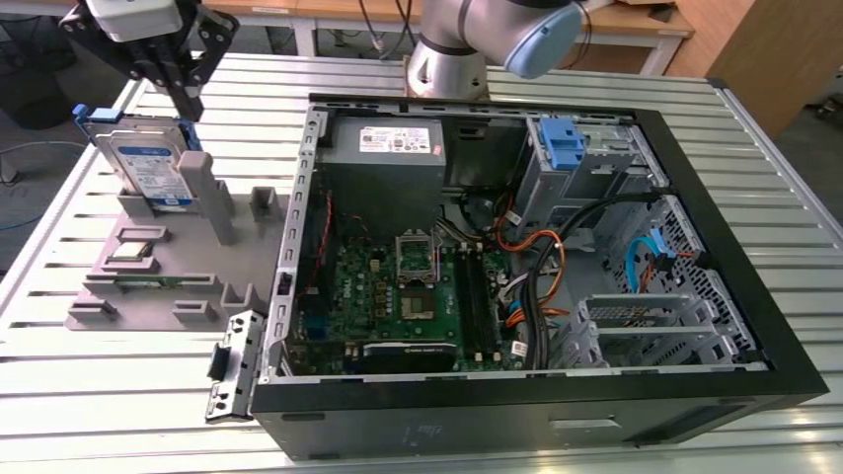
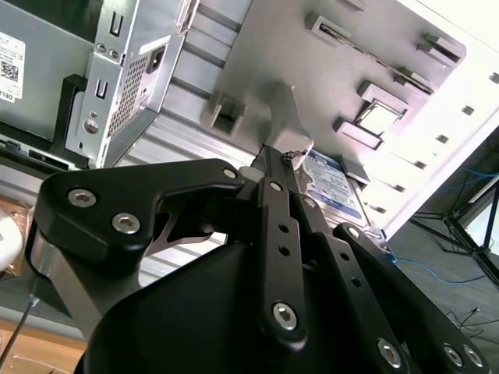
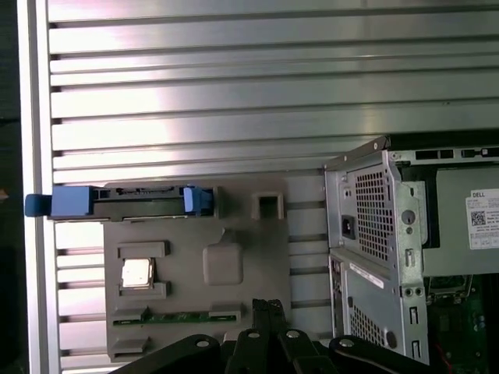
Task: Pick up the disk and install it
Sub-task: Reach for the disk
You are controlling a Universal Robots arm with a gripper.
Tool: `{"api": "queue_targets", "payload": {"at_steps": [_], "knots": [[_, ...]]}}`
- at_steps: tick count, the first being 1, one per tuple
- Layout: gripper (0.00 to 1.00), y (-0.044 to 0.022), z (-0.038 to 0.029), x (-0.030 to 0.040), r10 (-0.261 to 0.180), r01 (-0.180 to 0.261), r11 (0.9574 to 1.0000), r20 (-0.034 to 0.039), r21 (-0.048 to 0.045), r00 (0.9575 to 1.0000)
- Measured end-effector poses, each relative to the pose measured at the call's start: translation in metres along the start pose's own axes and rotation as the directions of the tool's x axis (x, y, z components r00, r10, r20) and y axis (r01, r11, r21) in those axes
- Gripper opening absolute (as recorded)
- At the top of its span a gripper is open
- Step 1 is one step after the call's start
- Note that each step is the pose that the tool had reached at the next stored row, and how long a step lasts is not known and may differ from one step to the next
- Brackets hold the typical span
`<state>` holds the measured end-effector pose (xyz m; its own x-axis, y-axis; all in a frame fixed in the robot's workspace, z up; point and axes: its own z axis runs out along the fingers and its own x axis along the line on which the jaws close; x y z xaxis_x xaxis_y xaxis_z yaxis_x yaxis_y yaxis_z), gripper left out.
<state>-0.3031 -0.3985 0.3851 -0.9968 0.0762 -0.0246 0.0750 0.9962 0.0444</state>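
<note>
**Disk and jaws before pick-up.** The flat silver-metal disk (image 1: 148,170), with its blue-and-white label and blue plastic side rails, stands on edge in a slot of the grey moulded fixture plate (image 1: 103,286) and is not yet lifted. The plate lies on the silver slatted tabletop (image 1: 118,405) along the edge at the exterior view's left. The disk occupies the plate's far end, toward that side's far corner.

In the first wrist view the disk (image 3: 140,201) appears edge-on. Its narrow upper edge runs parallel with the slats, with a blue rail at each end.

The black gripper (image 1: 185,101) hangs higher than that upper edge and to one side of it, nearer the end facing the open black computer case (image 1: 527,420). The disk therefore lies below and to one side of the jaws, with its labelled face vertical.

The jaws appear clenched on nothing. In the second wrist view the gripper (image 2: 273,160) points down to one side of the disk (image 2: 331,183).

Inside the case, a grey power-supply box (image 1: 395,143) and a blue plastic bracket (image 1: 564,148) sit along the far wall. By this layout, installation has not begun.
</note>
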Motion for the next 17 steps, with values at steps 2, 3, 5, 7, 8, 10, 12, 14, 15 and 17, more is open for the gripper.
{"api": "queue_targets", "payload": {"at_steps": [2,3,5,7,8,10,12,14,15,17], "knots": [[0.1,-0.0002,0.0001,0.0027,0.0,0.0,1.0,0.0,0.0,1.0],[0.1,-0.0003,0.0001,0.004,0.0,0.0,1.0,0.0,0.0,1.0],[0.1,-0.0005,0.0002,0.0068,0.0,0.0,1.0,0.0,0.0,1.0],[0.1,-0.0008,0.0002,0.0099,0.0,0.0,1.0,-0.0001,0.0001,1.0],[0.1,-0.0009,0.0003,0.0114,0.0,0.0,1.0,0.0,0.0,1.0],[0.1,-0.0011,0.0003,0.0144,0.0,0.0,1.0,-0.0001,0.0001,1.0],[0.1,-0.0013,0.0004,0.0173,0.0,0.0,1.0,-0.0001,0.0001,1.0],[0.1,-0.0016,0.0005,0.0204,0.0,0.0,1.0,0.0,0.0,1.0],[0.1,-0.0017,0.0005,0.0217,0.0,0.0,1.0,0.0,0.0,1.0],[0.1,-0.0019,0.0006,0.0242,0.0,0.0,1.0,0.0,0.0,1.0]]}}
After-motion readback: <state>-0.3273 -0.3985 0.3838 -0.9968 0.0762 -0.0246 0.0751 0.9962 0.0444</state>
